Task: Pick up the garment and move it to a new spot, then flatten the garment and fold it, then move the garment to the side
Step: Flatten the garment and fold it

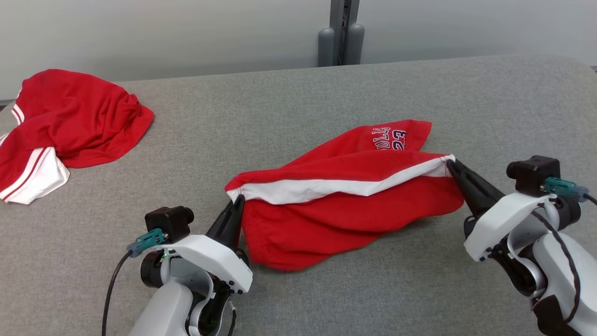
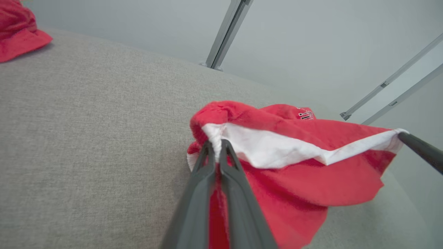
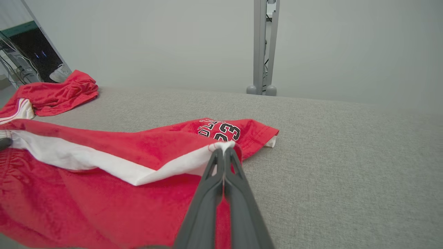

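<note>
The garment [image 1: 345, 205] is a pair of red shorts with a white band and a number print, stretched between my two grippers just above the grey table. My left gripper [image 1: 239, 199] is shut on the left corner of the white band, seen up close in the left wrist view, where the gripper [image 2: 216, 145] pinches the garment [image 2: 294, 173]. My right gripper [image 1: 450, 163] is shut on the band's right corner; in the right wrist view that gripper [image 3: 223, 152] clamps the garment [image 3: 104, 193] beside the number print. The lower cloth hangs onto the table.
A second red and white garment [image 1: 65, 126] lies crumpled at the table's far left edge. A grey post [image 1: 341, 32] stands behind the table's far edge [image 1: 419, 63]. Bare grey table surface [image 1: 466, 102] spreads to the right and in front.
</note>
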